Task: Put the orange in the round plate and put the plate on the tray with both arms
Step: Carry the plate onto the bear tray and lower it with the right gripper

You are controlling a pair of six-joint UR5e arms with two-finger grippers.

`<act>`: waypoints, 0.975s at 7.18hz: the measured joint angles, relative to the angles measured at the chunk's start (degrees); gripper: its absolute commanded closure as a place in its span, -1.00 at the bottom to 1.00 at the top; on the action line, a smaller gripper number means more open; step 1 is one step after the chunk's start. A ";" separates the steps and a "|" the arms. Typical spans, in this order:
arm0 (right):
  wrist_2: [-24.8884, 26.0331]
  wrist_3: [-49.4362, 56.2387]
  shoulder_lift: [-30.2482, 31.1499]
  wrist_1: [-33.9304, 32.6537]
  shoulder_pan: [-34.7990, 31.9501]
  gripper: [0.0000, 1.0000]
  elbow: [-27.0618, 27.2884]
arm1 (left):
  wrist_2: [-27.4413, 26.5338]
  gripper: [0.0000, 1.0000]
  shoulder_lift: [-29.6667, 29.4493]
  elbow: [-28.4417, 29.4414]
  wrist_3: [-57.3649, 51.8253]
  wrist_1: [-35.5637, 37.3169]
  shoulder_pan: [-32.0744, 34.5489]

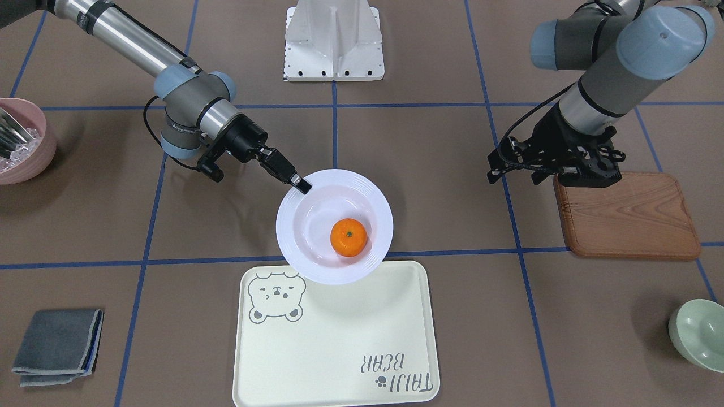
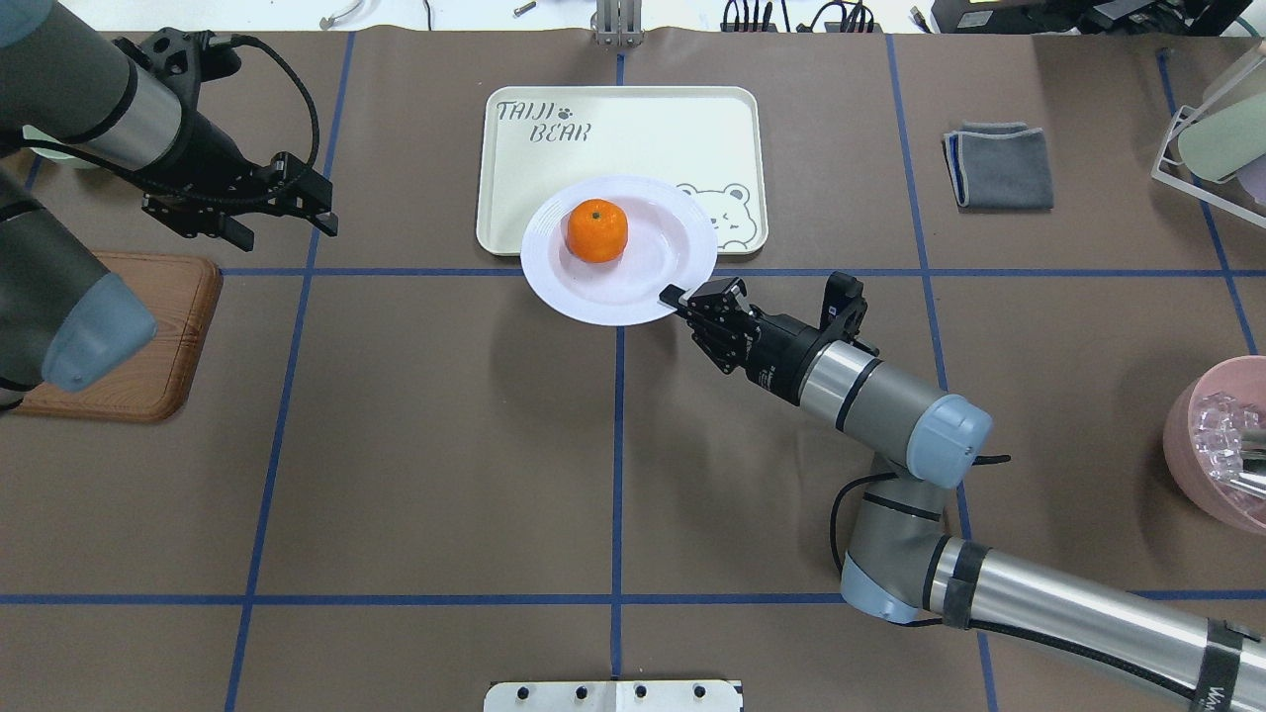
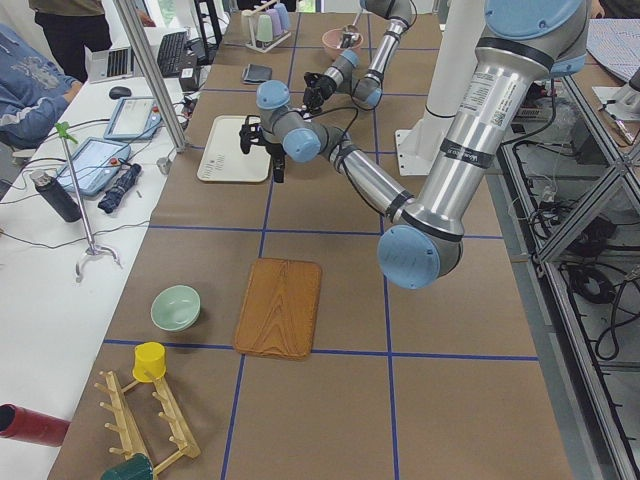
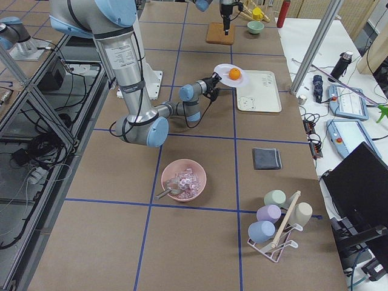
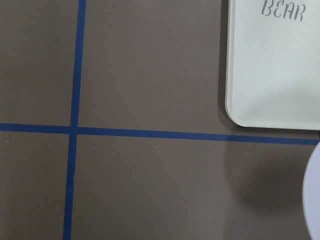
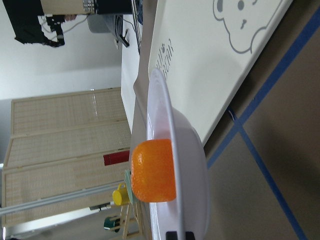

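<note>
Robotics lab: 2 arms (image 2: pixel 870 396), tape-gridded table (image 2: pixel 445 445), aluminium framing (image 4: pixel 316 45), tablets (image 3: pixel 132 115).

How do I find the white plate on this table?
Find the big cream tray with the bear drawing. The round plate overlaps its edge beside the bear, rim pinched by the right tool. Unlike the pink bowl and green bowl far off, it is white and holds the orange.
</note>
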State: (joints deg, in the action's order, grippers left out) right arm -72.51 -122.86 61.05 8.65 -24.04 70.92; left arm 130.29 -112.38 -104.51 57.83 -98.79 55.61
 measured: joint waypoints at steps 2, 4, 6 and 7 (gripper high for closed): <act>7.26 -2.13 -4.14 -4.79 0.48 1.00 -3.93 | -0.24 -0.96 0.07 -0.14 0.00 0.00 0.16; 11.17 -2.68 -6.78 -13.15 0.47 1.00 -4.97 | -0.29 -0.96 0.06 -0.17 0.00 0.00 0.25; 14.28 -5.28 -10.00 -21.14 0.42 1.00 -6.77 | -0.32 -0.96 0.06 -0.17 0.00 0.00 0.28; 15.60 -7.66 -11.44 -24.33 0.38 1.00 -7.89 | -0.36 -0.96 0.05 -0.17 0.00 0.00 0.32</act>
State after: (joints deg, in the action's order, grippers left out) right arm -56.91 -130.52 49.61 -15.68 -23.67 63.03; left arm 129.93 -112.32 -104.68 57.83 -98.79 55.93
